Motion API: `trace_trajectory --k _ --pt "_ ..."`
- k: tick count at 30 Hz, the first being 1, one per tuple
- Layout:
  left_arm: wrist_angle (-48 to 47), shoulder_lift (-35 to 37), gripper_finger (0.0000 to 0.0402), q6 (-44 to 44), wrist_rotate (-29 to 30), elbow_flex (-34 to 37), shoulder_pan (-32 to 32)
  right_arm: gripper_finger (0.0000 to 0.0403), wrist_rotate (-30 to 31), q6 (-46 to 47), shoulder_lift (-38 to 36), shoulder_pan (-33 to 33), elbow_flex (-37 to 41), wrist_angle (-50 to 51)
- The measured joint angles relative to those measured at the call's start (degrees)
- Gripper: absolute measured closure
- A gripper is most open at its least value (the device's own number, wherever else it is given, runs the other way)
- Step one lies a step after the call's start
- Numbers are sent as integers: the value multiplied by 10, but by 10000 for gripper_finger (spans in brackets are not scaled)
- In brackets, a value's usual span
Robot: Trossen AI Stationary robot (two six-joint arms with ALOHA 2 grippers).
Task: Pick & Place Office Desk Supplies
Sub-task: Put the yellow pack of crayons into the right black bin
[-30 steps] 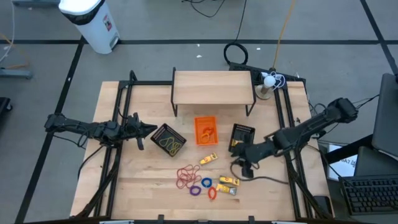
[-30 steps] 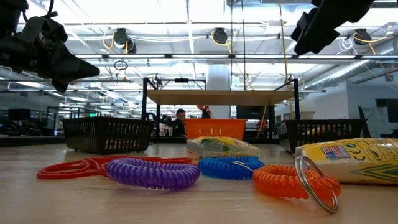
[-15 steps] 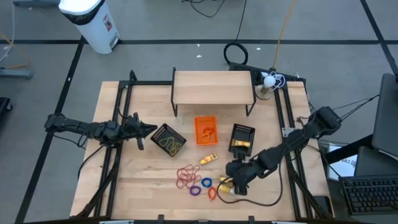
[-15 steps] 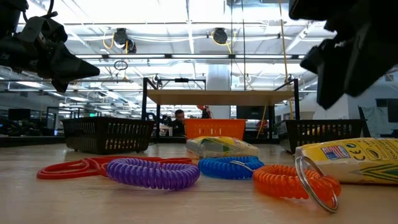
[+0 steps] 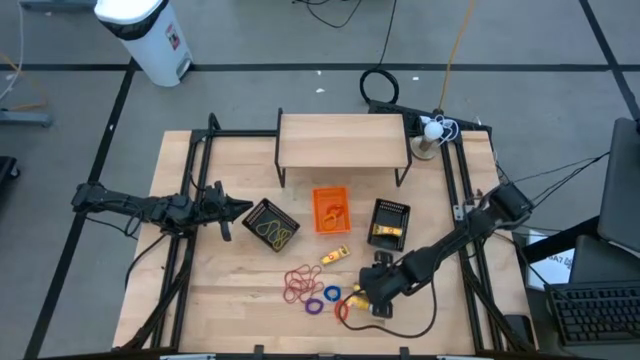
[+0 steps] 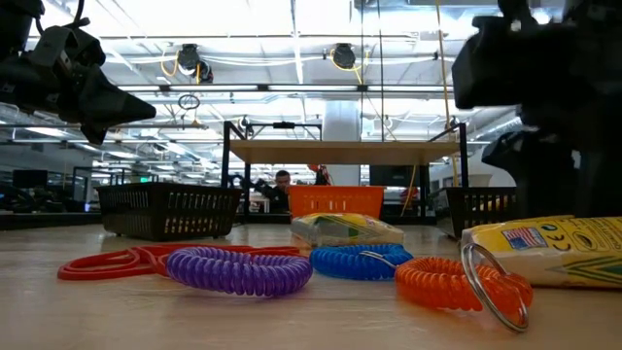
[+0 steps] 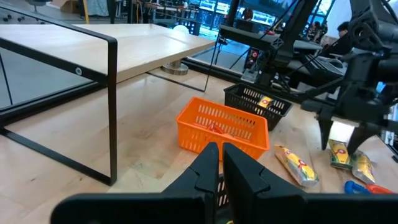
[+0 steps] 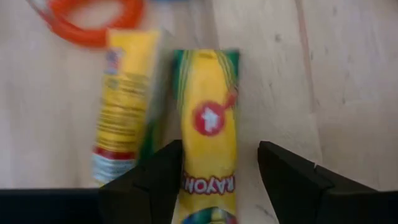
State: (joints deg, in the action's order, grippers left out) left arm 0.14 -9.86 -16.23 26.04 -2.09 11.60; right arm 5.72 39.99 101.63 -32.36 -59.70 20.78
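Note:
Two yellow packets [image 8: 208, 118] [image 8: 124, 112] lie side by side near the table's near edge. My right gripper [image 8: 221, 149] [image 5: 368, 293] hovers over them, open, its fingers on either side of the crayon packet. Beside them lie an orange ring [image 5: 341, 310], a blue ring [image 5: 331, 294], a purple ring [image 5: 314, 305] and red rubber bands [image 5: 297, 285]. A third yellow packet [image 5: 335, 256] lies apart. In the low view the purple ring [image 6: 238, 270] and orange ring [image 6: 457, 282] are closest. My left gripper [image 5: 243, 209] [image 7: 217, 152] waits shut at the left.
An orange tray [image 5: 331, 210] stands mid-table with a black mesh tray [image 5: 272, 224] to its left and another [image 5: 389, 222] to its right, holding a yellow item. A wooden shelf on black legs [image 5: 342, 139] spans the far side. Bare wood lies near the left front.
My right gripper has swung from beside the right black mesh tray toward the near edge, coming down over the two yellow packets. The packets and rings have stayed where they were.

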Motion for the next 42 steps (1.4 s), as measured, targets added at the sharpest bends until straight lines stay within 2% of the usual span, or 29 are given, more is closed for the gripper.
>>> trace_trajectory --k 9,18,22,29,33,38,42 --pt "0 0 380 0 0 0 0 236 -20 12 9 1 -1 16" --pt "0 0 380 -4 0 0 0 335 -37 -23 -22 1 2 -20" --pt "0 0 380 -4 0 0 0 345 -23 -58 -59 1 2 -34" --pt "0 0 380 -5 0 0 0 299 24 -136 -164 6 2 -47" --pt "0 0 380 -5 0 0 0 307 33 -206 -245 12 29 -123" --pt "0 0 380 -5 0 0 0 337 32 -273 -371 19 119 -249" --pt "0 0 380 -5 0 0 0 337 40 -289 -484 23 212 -324"
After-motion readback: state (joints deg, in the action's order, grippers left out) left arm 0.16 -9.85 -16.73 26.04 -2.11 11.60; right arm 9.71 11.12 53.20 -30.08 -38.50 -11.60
